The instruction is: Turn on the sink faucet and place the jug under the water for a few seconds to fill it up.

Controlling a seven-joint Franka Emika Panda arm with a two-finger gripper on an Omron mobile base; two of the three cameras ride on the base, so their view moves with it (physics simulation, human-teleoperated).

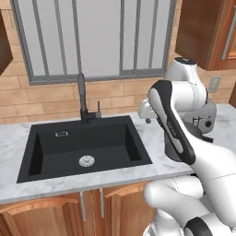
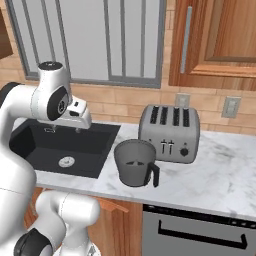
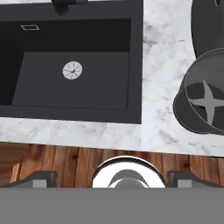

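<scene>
At the near edge of the hand view, the two dark fingertips (image 3: 43, 178) of the hand (image 3: 112, 179) sit well apart with nothing between them, spread wide above the wooden floor. Past them lies the white marble desk (image 3: 162, 65) and the black sink (image 3: 74, 65) with its round silver drain (image 3: 72, 70). The jug (image 3: 202, 98) is cut off by the right edge of that view; it stands on the desk right of the sink. From the right base view the jug (image 2: 135, 162) shows whole, upright, its black handle turned toward the camera, just in front of a silver toaster (image 2: 170, 131). In the left base view the arm (image 1: 177, 124) hides most of the jug and toaster. That view alone shows the faucet (image 1: 83, 99) in full, upright behind the sink (image 1: 83, 145); the hand view clips it to its base. Farthest back stands a window (image 1: 92, 37) in a brick wall.
</scene>
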